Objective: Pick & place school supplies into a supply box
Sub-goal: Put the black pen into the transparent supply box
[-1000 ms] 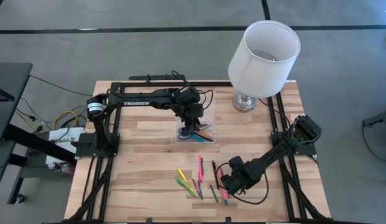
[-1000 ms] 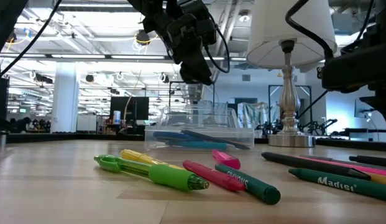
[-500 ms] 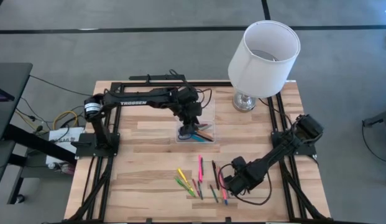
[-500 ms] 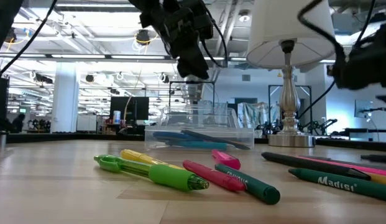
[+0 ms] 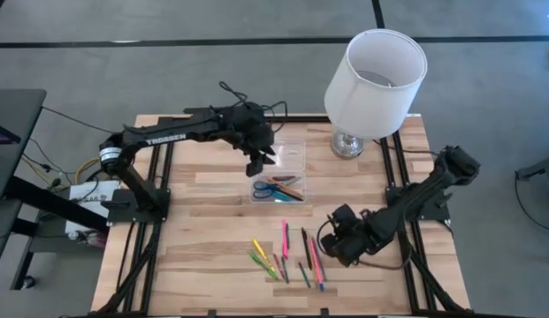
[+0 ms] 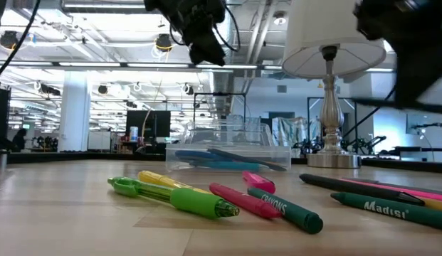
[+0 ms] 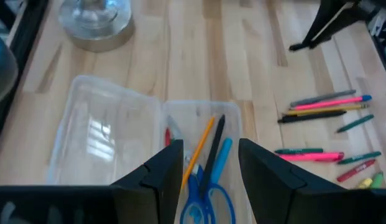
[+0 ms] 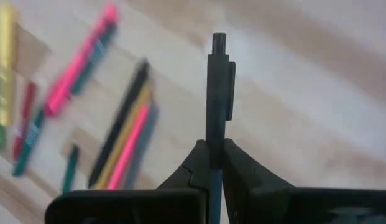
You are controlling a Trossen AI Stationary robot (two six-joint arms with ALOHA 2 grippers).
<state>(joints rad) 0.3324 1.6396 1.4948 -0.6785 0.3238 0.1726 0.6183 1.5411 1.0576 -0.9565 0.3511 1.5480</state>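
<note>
The clear supply box (image 5: 278, 187) stands open mid-table, its lid (image 7: 105, 134) lying flat beside it. It holds blue scissors (image 7: 202, 193), a pencil and pens. My left gripper (image 5: 257, 164) hangs open above the box's far left side (image 7: 208, 165). Pens and markers (image 5: 287, 252) lie loose near the table's front. My right gripper (image 5: 339, 240) is raised just to their right, shut on a dark pen (image 8: 216, 93). My right gripper pinches the dark pen's barrel (image 8: 214, 152), just below the clip, between its two fingers. The pen runs along the fingers' line, and its clip end (image 8: 219, 43) sticks out past the tips. It is lifted clear of the table.
A white-shaded lamp (image 5: 374, 78) on a chrome base (image 5: 347, 144) stands at the far right, close to the box lid. Bare wood lies between the box and the loose pens. In the low view, green, yellow and red pens (image 6: 199, 198) lie in the foreground.
My left gripper has risen higher above the box and drawn toward the table's far left, staying open. My right gripper has lifted from the loose pens, moving a little toward the table's far side and tipping, with the dark pen between its fingers, now clear of the table.
</note>
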